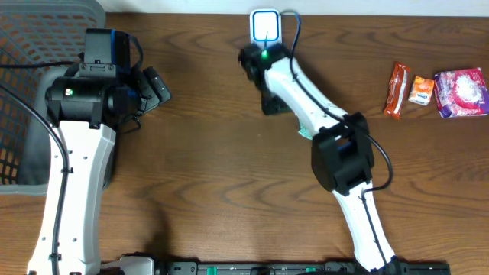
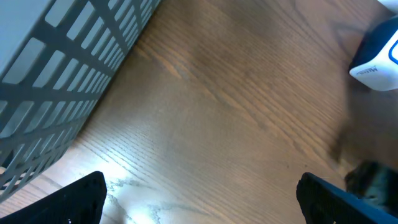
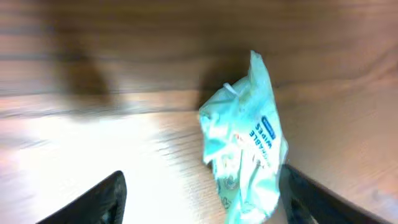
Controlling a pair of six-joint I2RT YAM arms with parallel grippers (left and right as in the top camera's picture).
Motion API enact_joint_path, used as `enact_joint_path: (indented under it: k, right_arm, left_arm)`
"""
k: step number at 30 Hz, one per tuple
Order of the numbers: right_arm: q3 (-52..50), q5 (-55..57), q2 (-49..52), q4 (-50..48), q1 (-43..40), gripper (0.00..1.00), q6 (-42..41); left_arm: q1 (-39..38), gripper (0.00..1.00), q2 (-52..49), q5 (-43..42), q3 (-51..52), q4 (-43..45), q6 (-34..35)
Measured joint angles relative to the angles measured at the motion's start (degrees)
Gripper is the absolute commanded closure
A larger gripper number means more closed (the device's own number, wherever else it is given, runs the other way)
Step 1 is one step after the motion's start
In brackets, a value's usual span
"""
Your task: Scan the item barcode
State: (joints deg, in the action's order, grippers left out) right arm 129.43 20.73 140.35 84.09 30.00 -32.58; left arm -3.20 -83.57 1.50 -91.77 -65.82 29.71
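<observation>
The packet of wipes lies on the wooden surface, pale green with blue print, crumpled and standing partly on edge. In the right wrist view it sits between the right fingers, which are spread wide: one finger is well clear of it, the other is just beside its edge, and whether that one touches the packet cannot be told. From overhead only a sliver of the packet shows, peeking out from under the right arm, which reaches toward the far edge of the surface. There the white scanner with its blue rim stands, apart from the packet. The left fingers are also spread wide and hold nothing, hanging over bare wood beside the grey basket at the left. On the right side three snack packets lie together: a red one, a small orange one and a pink one.
</observation>
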Motion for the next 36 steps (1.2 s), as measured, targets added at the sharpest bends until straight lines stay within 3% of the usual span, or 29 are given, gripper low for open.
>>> enact_joint_path:
  k: [7,8,9,11,21,27,28,31,33,36]
  right_arm:
    - [11.1,-6.7,-1.3,8.5,-4.6,0.18,10.2]
    - [11.3,-7.6,-1.5,9.9,-5.8,0.23,12.1]
    - [11.3,-8.7,-1.5,11.4,-7.1,0.43,14.5]
    - [10.9,-10.8,-1.5,12.8,-9.2,0.5,18.3]
    - [2.6,-22.2,-1.5,11.7,-17.0,0.34,32.4]
    - [-4.7,-27.2,-1.5,7.1,-17.9,0.35,38.3]
    - [-5.6,-27.6,-1.5,6.2,-17.9,0.38,38.7]
    - [-8.7,-28.5,-1.5,3.2,-17.9,0.64,39.7]
    - [-10.1,-28.9,-1.5,1.8,-17.9,0.74,40.6]
    - [-10.4,-29.2,-1.5,0.8,-17.8,0.72,40.3]
  left_arm:
    - [0.0,0.02,0.0,0.0,0.0,0.0,0.0]
    - [0.0,0.02,0.0,0.0,0.0,0.0,0.0]
    - [0.0,0.02,0.0,0.0,0.0,0.0,0.0]
    - [0.0,0.02,0.0,0.0,0.0,0.0,0.0]
    - [0.0,0.02,0.0,0.0,0.0,0.0,0.0]
    - [0.0,0.02,0.0,0.0,0.0,0.0,0.0]
    - [0.0,0.02,0.0,0.0,0.0,0.0,0.0]
    - [0.0,0.02,0.0,0.0,0.0,0.0,0.0]
    - [0.0,0.02,0.0,0.0,0.0,0.0,0.0]
    - [0.0,0.02,0.0,0.0,0.0,0.0,0.0]
